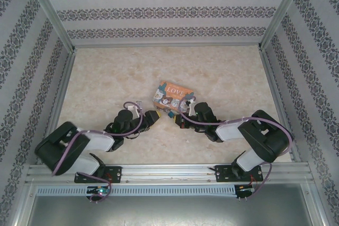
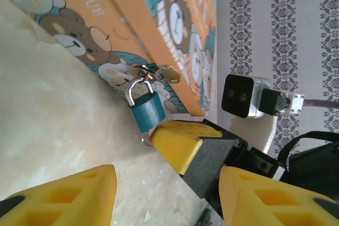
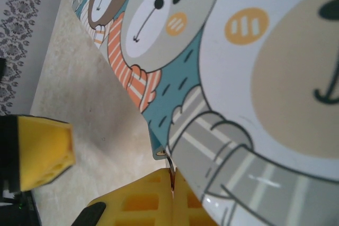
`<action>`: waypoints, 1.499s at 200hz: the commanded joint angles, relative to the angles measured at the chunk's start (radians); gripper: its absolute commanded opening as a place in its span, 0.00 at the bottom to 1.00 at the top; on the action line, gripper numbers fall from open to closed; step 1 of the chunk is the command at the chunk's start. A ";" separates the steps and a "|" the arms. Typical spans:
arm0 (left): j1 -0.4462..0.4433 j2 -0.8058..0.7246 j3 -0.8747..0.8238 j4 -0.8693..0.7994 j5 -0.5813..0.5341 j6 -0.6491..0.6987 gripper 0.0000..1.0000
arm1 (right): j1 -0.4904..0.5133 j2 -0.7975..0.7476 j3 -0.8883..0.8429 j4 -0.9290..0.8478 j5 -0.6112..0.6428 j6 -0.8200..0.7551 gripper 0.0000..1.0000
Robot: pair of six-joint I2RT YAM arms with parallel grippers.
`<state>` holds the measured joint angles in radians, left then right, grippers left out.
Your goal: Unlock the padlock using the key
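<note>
Padlock (image 2: 145, 108): hanging loose from tin (image 2: 132, 19) clasp.
Right gripper (image 3: 172, 199): pressed together just beneath.
Left gripper (image 2: 167, 175): apart; pinch teal body steady before insertion.

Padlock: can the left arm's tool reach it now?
Probably yes. The open left tool faces the padlock across the table, but the shut right tool sits right against it, leaving little room.
</note>
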<state>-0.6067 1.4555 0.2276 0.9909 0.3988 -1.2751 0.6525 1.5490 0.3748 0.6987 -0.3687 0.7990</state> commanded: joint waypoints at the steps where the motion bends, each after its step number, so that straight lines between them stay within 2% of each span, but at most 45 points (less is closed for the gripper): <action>1: 0.008 0.137 0.002 0.357 0.062 -0.101 0.50 | 0.015 -0.017 0.006 -0.008 -0.019 0.057 0.00; 11: 0.008 0.211 0.010 0.439 0.066 -0.132 0.48 | 0.015 -0.016 0.010 -0.014 -0.022 0.067 0.00; 85: -0.005 0.350 0.053 0.439 0.048 -0.141 0.45 | 0.016 -0.024 0.026 -0.051 -0.029 0.097 0.00; 256: -0.048 0.450 0.142 0.440 0.012 -0.184 0.41 | 0.026 -0.076 0.040 -0.050 -0.036 0.216 0.00; 300: -0.059 0.468 0.160 0.439 0.008 -0.198 0.36 | 0.028 -0.083 0.044 -0.048 -0.041 0.232 0.00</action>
<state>-0.6525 1.9106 0.3695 1.3777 0.4164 -1.4548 0.6704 1.4899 0.3908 0.6228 -0.3874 1.0157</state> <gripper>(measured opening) 0.372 0.048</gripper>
